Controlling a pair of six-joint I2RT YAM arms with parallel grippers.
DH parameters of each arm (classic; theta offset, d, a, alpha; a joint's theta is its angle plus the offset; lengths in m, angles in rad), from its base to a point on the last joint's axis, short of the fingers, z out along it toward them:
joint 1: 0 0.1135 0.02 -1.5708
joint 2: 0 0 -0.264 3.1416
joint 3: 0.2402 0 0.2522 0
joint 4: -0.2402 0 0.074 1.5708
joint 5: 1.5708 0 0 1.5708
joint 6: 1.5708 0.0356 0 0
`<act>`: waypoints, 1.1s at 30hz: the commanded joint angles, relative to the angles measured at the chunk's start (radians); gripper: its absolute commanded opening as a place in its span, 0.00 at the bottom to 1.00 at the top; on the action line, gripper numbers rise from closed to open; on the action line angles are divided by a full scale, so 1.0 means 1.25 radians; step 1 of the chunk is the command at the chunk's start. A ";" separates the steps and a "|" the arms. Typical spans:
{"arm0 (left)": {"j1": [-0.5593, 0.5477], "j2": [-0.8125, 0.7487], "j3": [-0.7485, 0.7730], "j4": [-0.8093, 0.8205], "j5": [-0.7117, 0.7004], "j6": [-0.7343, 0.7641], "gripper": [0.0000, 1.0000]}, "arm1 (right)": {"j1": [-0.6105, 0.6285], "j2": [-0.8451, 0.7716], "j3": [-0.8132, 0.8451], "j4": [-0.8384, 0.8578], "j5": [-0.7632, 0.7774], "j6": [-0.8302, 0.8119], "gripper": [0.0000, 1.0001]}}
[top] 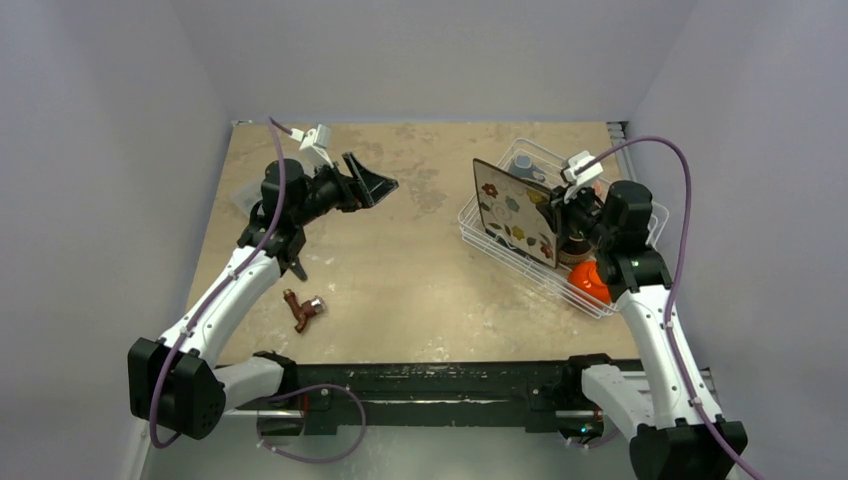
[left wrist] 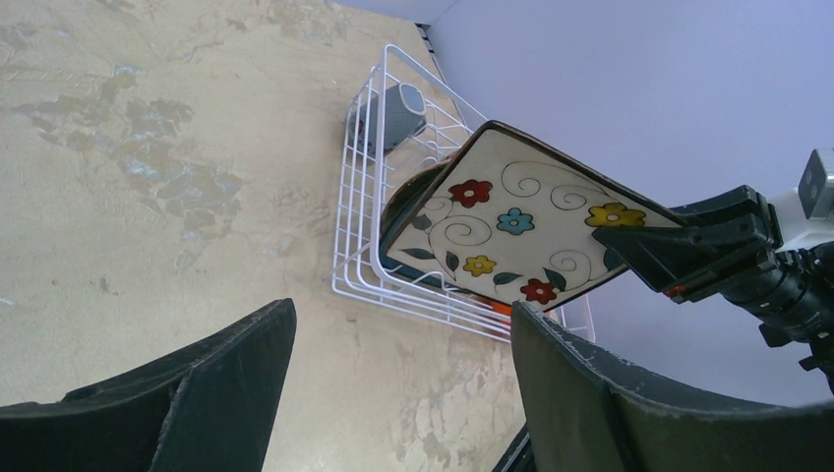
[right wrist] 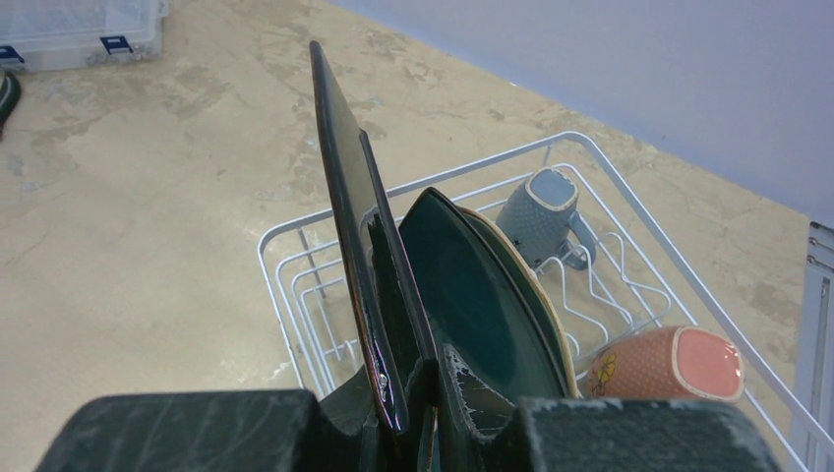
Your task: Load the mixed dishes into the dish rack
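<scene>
Jaws of my right gripper [right wrist: 425, 388] clamp the flowered plate [left wrist: 511, 221] on edge over the rack [top: 478, 235], beside the teal plate [right wrist: 472, 295], while my raised left gripper [top: 375, 178] hangs wide open, empty.

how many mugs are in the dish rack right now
2. A grey-blue mug sits at the far end of the dish rack; a pink mug stands upside down beside the teal plate. That plate and the square flowered plate could hide another.
</scene>
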 commanded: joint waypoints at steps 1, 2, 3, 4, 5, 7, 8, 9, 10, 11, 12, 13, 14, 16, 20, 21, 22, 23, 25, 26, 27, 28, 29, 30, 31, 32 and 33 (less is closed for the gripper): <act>0.002 0.007 0.021 0.035 0.023 -0.007 0.79 | -0.038 -0.029 0.028 0.277 -0.054 0.005 0.00; 0.003 0.009 0.020 0.036 0.026 -0.010 0.79 | -0.046 -0.028 0.023 0.288 -0.061 0.013 0.00; 0.002 0.010 0.021 0.038 0.029 -0.013 0.79 | -0.055 -0.027 0.021 0.298 -0.076 0.025 0.00; 0.002 0.011 0.020 0.042 0.032 -0.016 0.79 | -0.062 -0.024 0.026 0.309 -0.092 0.039 0.00; 0.002 0.011 0.020 0.045 0.034 -0.019 0.79 | -0.064 -0.020 0.042 0.309 -0.112 0.047 0.00; 0.002 0.011 0.017 0.048 0.034 -0.020 0.79 | -0.064 0.003 0.094 0.278 -0.147 0.035 0.00; 0.002 0.013 0.017 0.048 0.034 -0.021 0.79 | -0.064 0.015 0.121 0.258 -0.153 0.030 0.00; 0.003 0.013 0.017 0.047 0.034 -0.022 0.79 | -0.064 0.028 0.146 0.237 -0.153 0.019 0.00; 0.002 0.014 0.017 0.048 0.035 -0.023 0.79 | -0.064 0.042 0.166 0.213 -0.150 0.007 0.00; 0.002 0.013 0.017 0.050 0.036 -0.024 0.79 | -0.064 0.059 0.185 0.188 -0.150 -0.007 0.00; 0.002 0.013 0.017 0.051 0.037 -0.025 0.79 | -0.064 0.075 0.203 0.151 -0.151 -0.027 0.00; 0.003 0.013 0.017 0.051 0.038 -0.025 0.79 | -0.064 0.088 0.217 0.117 -0.155 -0.048 0.00; 0.003 0.014 0.017 0.052 0.038 -0.025 0.79 | -0.064 0.092 0.219 0.100 -0.152 -0.058 0.00; 0.003 0.014 0.015 0.052 0.037 -0.025 0.79 | -0.064 0.071 0.187 0.113 -0.138 -0.063 0.00; 0.002 0.021 0.015 0.054 0.042 -0.034 0.79 | -0.064 0.017 0.110 0.145 -0.106 -0.064 0.00; 0.002 0.024 0.013 0.060 0.047 -0.040 0.79 | -0.064 0.007 0.085 0.158 -0.108 -0.061 0.00; 0.003 0.026 0.012 0.064 0.051 -0.046 0.79 | -0.064 0.000 0.070 0.172 -0.110 -0.056 0.00; 0.002 0.028 0.012 0.067 0.054 -0.050 0.79 | -0.064 -0.001 0.060 0.182 -0.112 -0.051 0.00; 0.002 0.031 0.011 0.069 0.055 -0.049 0.79 | -0.064 0.004 0.047 0.197 -0.118 -0.045 0.00; 0.002 0.030 0.010 0.068 0.053 -0.046 0.79 | -0.064 0.010 0.043 0.203 -0.123 -0.041 0.00; 0.002 0.030 0.010 0.065 0.050 -0.043 0.79 | -0.064 0.016 0.040 0.206 -0.128 -0.039 0.00; 0.002 0.029 0.011 0.062 0.048 -0.039 0.79 | -0.064 0.021 0.037 0.209 -0.133 -0.039 0.00; 0.002 0.030 0.011 0.060 0.046 -0.037 0.79 | -0.064 0.023 0.032 0.215 -0.133 -0.036 0.00; 0.002 0.030 0.011 0.061 0.044 -0.036 0.79 | -0.064 0.022 0.024 0.223 -0.133 -0.032 0.00; 0.002 0.032 0.011 0.060 0.045 -0.036 0.79 | -0.064 0.019 0.015 0.234 -0.134 -0.028 0.00; 0.002 0.033 0.012 0.060 0.047 -0.036 0.79 | -0.064 0.014 0.004 0.244 -0.136 -0.026 0.00; 0.002 0.034 0.012 0.059 0.048 -0.038 0.79 | -0.064 0.007 -0.009 0.260 -0.136 -0.014 0.00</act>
